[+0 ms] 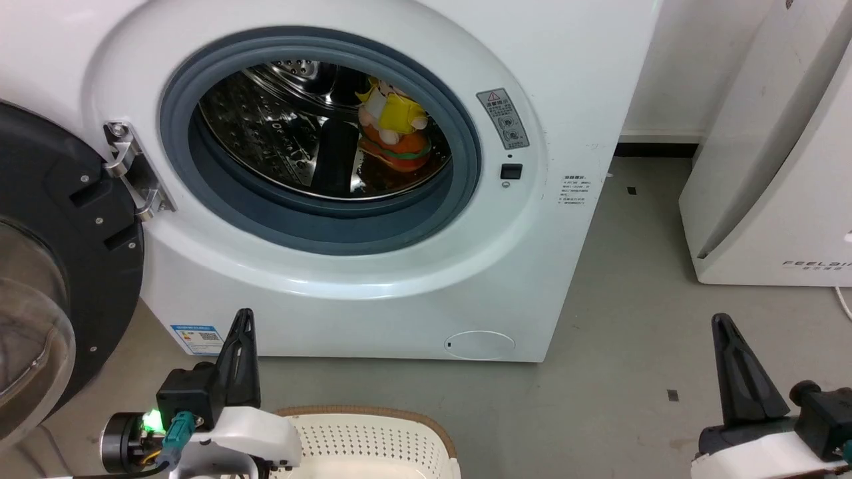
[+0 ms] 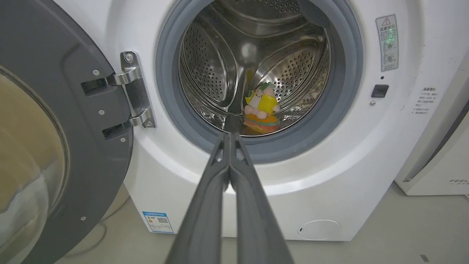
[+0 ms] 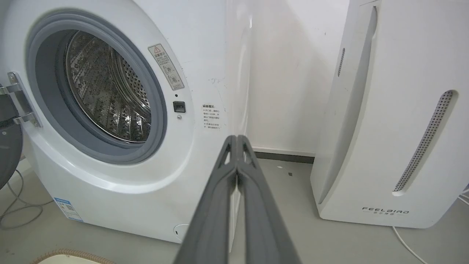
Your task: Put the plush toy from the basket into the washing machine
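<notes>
Sitting upright on the floor of the shiny steel drum (image 1: 279,133), right of its middle, the soft orange hamburger-shaped plush toy (image 1: 393,130) is inside the large white front-loading washing machine (image 1: 399,286), so the placing looks done. The black-framed round glass door (image 1: 66,219) hangs wide to the left, leaving the mouth clear. The left gripper (image 2: 229,137) and right gripper (image 3: 237,139) hover near, outside the machine. Each has its fingers pressed together on nothing, flanking the cream perforated plastic basket (image 1: 399,416), presumably because nothing is left to carry.
</notes>
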Motion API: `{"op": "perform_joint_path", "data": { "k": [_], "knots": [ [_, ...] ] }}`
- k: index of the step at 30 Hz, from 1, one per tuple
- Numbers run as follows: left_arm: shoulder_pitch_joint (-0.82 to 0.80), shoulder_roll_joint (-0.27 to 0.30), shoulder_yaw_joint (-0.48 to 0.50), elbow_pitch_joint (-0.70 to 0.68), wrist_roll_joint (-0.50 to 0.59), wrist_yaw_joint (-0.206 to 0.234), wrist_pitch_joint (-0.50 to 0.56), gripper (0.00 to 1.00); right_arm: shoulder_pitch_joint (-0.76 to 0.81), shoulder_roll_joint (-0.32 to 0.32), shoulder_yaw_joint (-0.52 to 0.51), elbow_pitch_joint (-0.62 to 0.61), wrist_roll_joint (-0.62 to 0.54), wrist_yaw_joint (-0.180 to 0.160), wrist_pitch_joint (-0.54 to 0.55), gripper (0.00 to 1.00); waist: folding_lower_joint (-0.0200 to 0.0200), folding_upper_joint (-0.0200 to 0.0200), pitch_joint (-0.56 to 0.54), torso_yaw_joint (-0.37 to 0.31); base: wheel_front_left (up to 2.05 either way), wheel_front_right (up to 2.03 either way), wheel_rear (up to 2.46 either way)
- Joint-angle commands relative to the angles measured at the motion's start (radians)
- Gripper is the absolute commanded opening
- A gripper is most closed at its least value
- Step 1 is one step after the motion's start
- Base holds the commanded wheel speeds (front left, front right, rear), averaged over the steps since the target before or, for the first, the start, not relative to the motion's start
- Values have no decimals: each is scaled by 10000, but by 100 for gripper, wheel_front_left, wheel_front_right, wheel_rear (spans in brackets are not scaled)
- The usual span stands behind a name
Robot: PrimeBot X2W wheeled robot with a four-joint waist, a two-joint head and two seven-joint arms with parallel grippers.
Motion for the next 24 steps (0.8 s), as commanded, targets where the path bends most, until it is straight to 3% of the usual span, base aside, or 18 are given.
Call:
{"op": "perform_joint_path", "data": {
  "k": [1,24],
  "knots": [
    [114,4,-8,-88,72,-25,77,0,-203,-2,47,44,-77,-4,81,0,1,-1,-8,-6,0,0,0],
    [208,2,-14,-341,189,-119,548,0,-345,-2,318,252,-238,-5,554,0,1,-1,-111,-88,0,0,0]
  ]
}}
